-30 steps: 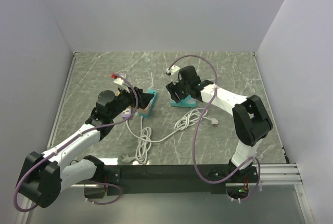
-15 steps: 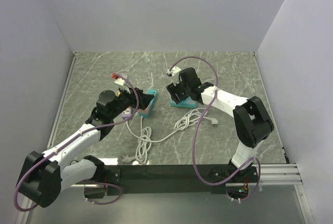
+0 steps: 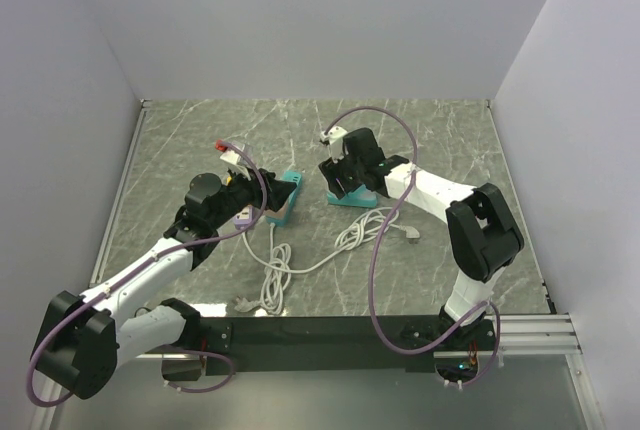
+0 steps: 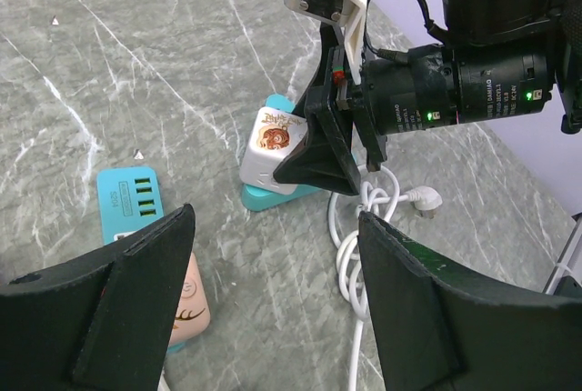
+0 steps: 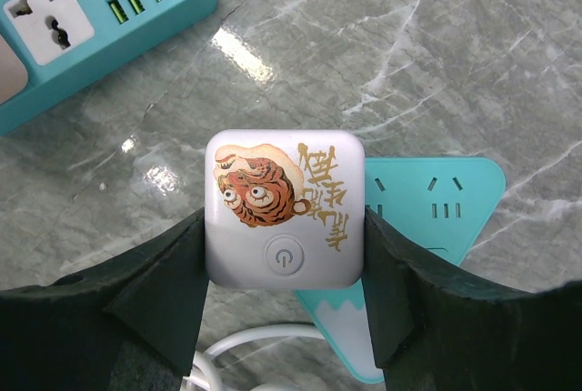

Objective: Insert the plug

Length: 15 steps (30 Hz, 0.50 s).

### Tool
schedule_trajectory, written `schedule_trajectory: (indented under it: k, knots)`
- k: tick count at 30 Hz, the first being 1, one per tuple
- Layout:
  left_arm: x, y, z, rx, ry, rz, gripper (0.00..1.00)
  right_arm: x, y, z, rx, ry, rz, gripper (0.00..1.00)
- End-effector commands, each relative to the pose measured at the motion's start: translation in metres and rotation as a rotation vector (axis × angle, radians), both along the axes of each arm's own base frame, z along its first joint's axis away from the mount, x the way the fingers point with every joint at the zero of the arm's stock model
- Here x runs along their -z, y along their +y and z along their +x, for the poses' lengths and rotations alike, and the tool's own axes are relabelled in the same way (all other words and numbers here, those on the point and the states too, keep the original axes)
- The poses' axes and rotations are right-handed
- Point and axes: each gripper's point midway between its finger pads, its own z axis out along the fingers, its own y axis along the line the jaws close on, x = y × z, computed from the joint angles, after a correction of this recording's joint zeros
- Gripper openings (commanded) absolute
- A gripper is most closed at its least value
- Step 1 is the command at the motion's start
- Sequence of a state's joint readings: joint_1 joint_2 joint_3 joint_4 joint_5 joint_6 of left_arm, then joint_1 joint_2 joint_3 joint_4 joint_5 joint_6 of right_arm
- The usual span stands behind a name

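Marble table [image 5: 473, 55] underlies the plug [image 5: 284, 193], clamped inside the right claw [image 5: 284, 255].

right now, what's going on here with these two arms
The right gripper is shut on a white plug with a tiger picture, holding it right over a teal power strip. Whether its pins are in cannot be told. The left gripper is open and empty, hovering by a second teal power strip with green ports. A loose white cord lies near both strips.
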<state>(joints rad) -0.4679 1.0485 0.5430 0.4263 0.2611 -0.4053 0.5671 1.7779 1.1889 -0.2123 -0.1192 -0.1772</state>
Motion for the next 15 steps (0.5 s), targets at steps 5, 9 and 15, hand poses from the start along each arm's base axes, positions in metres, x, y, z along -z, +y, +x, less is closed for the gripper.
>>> schedule_trajectory:
  k: [5,9,15]
  knots:
    - [-0.014,0.001,-0.002,0.013,-0.047,-0.011,0.78,0.098,-0.047,-0.098,0.028,0.427,-0.218,0.00]
    - [-0.012,-0.001,-0.001,0.018,-0.039,-0.012,0.78,0.091,-0.035,-0.096,0.042,0.420,-0.179,0.00]
    - [-0.002,-0.005,0.009,0.009,-0.002,-0.004,0.76,0.087,-0.024,-0.093,0.062,0.411,-0.162,0.00]
